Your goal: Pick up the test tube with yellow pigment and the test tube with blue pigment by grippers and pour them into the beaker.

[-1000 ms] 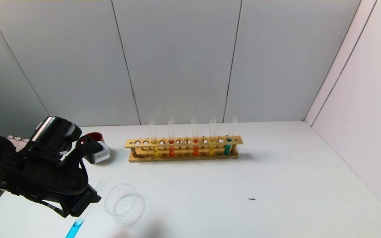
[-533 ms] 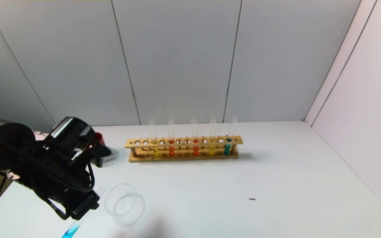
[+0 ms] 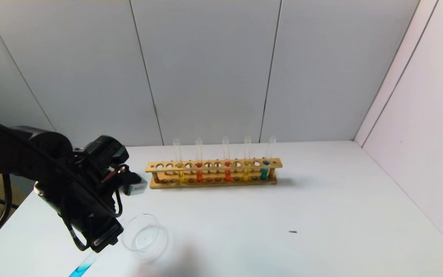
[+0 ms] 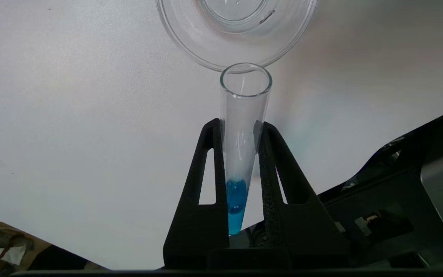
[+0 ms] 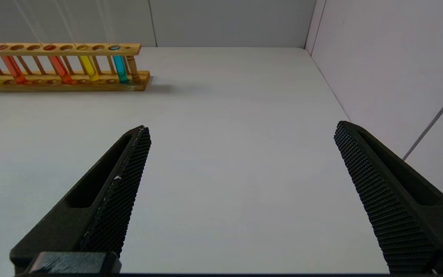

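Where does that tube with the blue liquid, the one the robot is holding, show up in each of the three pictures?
Head view: the held blue tube sits at the bottom left, poking out below the left tool, beside the glass dish.
Left wrist view: centre, clamped between the tool's fingers, its mouth at the dish rim.
Right wrist view: not in it.
Shared landmark: the glass dish, seen in the head and left wrist views.

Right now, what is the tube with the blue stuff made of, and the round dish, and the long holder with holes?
The test tube with blue pigment looks like clear, shiny glass: you see through it. The beaker looks like glass too, see-through with glints, though clear plastic is possible. The rack looks like pale, matt wood, honey-brown all over.
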